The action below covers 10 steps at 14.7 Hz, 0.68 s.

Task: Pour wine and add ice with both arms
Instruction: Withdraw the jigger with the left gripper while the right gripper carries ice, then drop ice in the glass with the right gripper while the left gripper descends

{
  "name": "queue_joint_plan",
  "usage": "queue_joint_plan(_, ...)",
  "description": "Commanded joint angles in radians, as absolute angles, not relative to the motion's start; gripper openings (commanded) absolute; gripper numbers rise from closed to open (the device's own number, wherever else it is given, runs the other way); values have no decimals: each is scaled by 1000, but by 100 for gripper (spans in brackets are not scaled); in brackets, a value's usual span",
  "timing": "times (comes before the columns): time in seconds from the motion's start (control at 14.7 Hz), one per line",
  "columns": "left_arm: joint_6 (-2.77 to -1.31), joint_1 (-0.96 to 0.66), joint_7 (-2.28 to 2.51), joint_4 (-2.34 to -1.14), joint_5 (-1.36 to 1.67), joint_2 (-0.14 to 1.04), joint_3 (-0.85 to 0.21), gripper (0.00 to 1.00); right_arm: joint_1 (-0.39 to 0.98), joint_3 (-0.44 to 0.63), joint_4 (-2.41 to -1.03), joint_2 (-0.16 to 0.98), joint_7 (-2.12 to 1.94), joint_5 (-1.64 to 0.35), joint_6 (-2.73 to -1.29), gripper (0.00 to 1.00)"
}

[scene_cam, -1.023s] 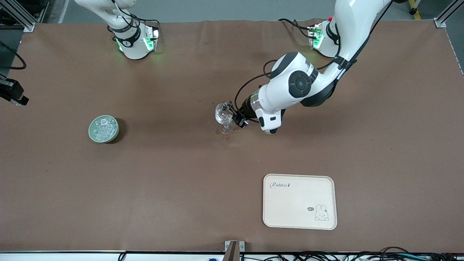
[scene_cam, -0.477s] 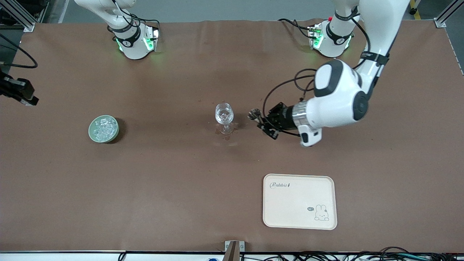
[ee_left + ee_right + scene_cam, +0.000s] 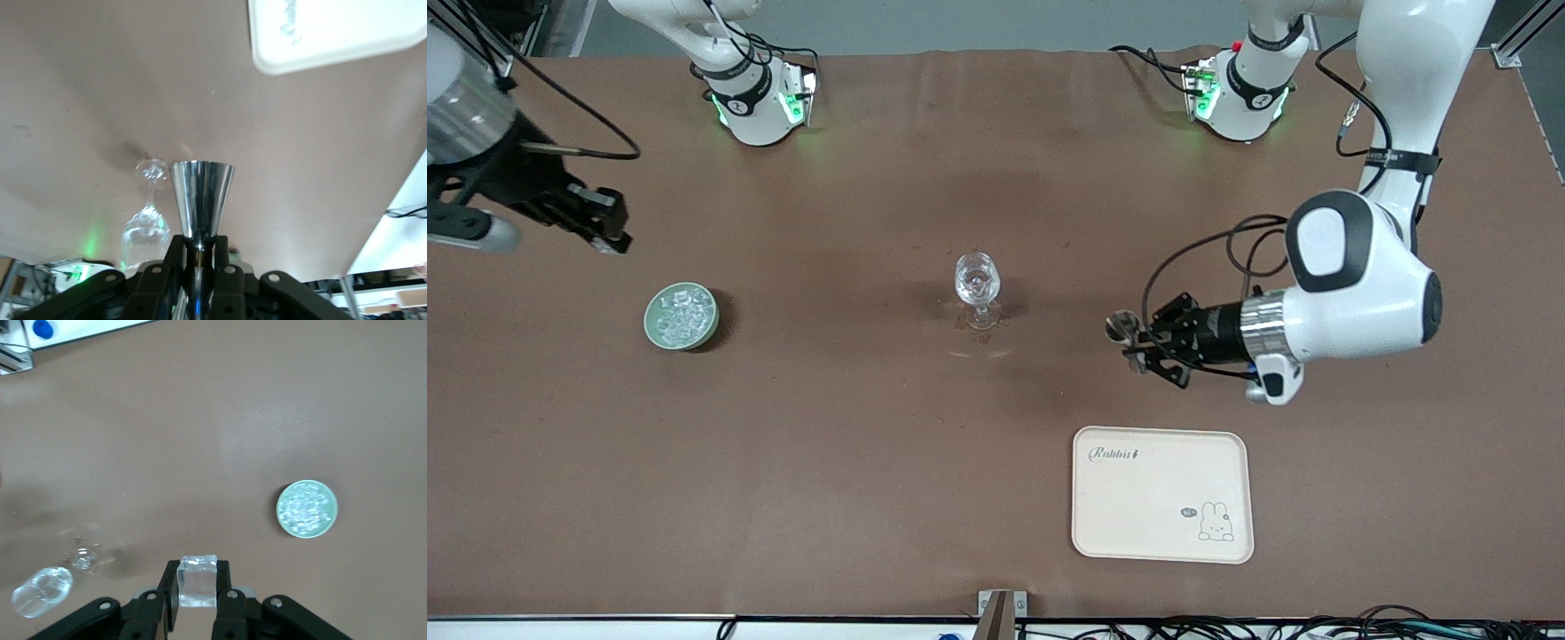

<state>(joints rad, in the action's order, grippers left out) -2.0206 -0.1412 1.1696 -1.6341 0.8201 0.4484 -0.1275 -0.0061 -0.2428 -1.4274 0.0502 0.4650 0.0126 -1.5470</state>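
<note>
A clear stemmed glass (image 3: 977, 283) stands upright mid-table; it also shows in the left wrist view (image 3: 148, 220) and the right wrist view (image 3: 41, 590). A green bowl (image 3: 681, 316) holds a heap of ice toward the right arm's end of the table, and shows in the right wrist view (image 3: 307, 509). My left gripper (image 3: 1134, 342) is shut on a steel jigger cup (image 3: 202, 200), held sideways over bare table between the glass and the tray. My right gripper (image 3: 609, 233) is shut on one ice cube (image 3: 198, 581), up over the table near the bowl.
A cream tray (image 3: 1161, 494) with a rabbit drawing lies near the front edge toward the left arm's end; its corner shows in the left wrist view (image 3: 333, 33). A few wet spots mark the brown cover around the glass's foot.
My left gripper has drawn back from the glass with the jigger, toward the left arm's end and the tray. My right gripper has come in from the table's end toward the bowl.
</note>
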Motion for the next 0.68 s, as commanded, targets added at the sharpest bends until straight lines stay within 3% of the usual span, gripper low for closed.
queue_joint_plan(0.0,-2000,-149,1160,-1540,888,543,-77,0,3,-313,-1436,99,605,11,-1613,0)
queue_joint_plan(0.41,-2000,-141,1147,-1415,962,715,-35,1,175,-339,-1443,254,931,63,-1799,0)
queue_joint_plan(0.61,-2003,-137,1117,-1352,1059,802,-11,1,193,-434,-1447,330,1064,153,-1845,0)
